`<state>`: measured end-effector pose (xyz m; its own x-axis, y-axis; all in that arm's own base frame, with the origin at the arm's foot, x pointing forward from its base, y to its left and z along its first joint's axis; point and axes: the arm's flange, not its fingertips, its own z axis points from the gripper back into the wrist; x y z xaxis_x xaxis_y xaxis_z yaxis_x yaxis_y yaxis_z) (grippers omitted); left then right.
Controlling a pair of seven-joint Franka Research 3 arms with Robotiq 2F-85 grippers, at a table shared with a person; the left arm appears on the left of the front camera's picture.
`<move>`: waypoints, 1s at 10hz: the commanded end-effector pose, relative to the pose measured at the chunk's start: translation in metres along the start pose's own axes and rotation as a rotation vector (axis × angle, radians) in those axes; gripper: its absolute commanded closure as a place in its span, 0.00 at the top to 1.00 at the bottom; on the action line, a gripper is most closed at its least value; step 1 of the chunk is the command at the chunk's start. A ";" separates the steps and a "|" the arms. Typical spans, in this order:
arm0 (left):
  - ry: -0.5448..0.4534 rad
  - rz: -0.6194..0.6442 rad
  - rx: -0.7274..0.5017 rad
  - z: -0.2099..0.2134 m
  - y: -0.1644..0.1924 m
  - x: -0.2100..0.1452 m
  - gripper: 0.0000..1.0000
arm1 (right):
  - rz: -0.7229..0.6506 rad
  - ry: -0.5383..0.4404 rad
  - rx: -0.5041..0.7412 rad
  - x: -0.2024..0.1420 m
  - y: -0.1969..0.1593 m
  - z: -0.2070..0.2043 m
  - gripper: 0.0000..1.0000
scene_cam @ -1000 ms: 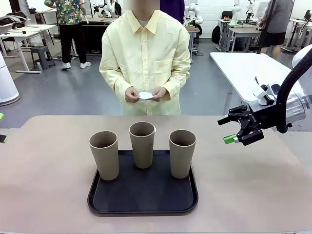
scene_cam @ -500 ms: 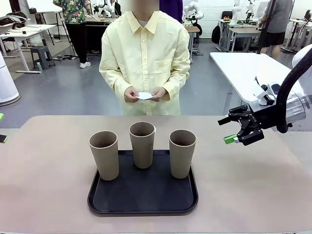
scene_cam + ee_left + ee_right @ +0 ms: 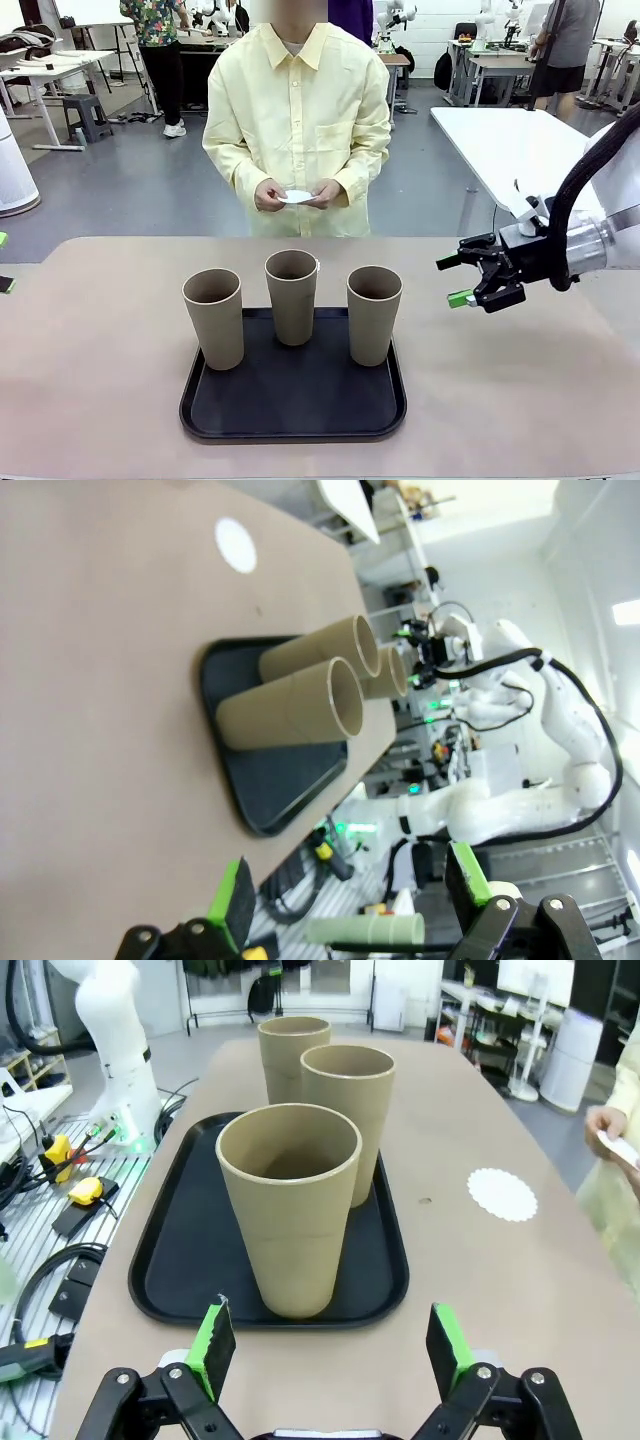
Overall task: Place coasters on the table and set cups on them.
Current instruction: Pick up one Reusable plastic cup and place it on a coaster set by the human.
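Where the beige table (image 3: 90,400) fills the foreground, a black tray (image 3: 295,420) sits near the robot's edge. It carries 3 upright cups: left cup (image 3: 213,320), middle cup (image 3: 291,298) and right cup (image 3: 374,315). All 3 stand on the tray, none on a coaster.

1 white coaster (image 3: 503,1193) lies flat on the bare tabletop beyond the tray, toward the person. A second coaster (image 3: 297,196) is pinched between the person's 2 hands (image 3: 270,194) at waist height, past the far edge.

The right gripper (image 3: 450,281) hangs above the table to the right of the tray, apart from the right cup, its jaws spread and holding nothing. The left gripper (image 3: 350,900), at the table's left end, likewise has its fingers spread wide and empty.

Behind the person are a grey floor, a white-topped table (image 3: 500,140) at right, a grey stool (image 3: 85,110) at left, and other people standing farther back.
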<state>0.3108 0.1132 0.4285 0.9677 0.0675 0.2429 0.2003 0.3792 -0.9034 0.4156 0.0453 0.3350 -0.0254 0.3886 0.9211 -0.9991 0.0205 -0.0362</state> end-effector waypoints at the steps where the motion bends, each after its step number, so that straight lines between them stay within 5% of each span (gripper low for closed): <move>1: 0.000 -0.014 -0.006 0.002 0.000 0.001 1.00 | 0.080 -0.113 0.003 -0.011 -0.004 -0.014 1.00; 10: 0.000 -0.014 -0.006 0.002 0.000 0.001 1.00 | 0.065 -0.138 0.074 -0.029 0.008 -0.040 1.00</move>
<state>0.3108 0.1132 0.4285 0.9677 0.0675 0.2429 0.2003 0.3793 -0.9033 0.4089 0.0706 0.2922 -0.0874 0.2584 0.9621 -0.9951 -0.0684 -0.0720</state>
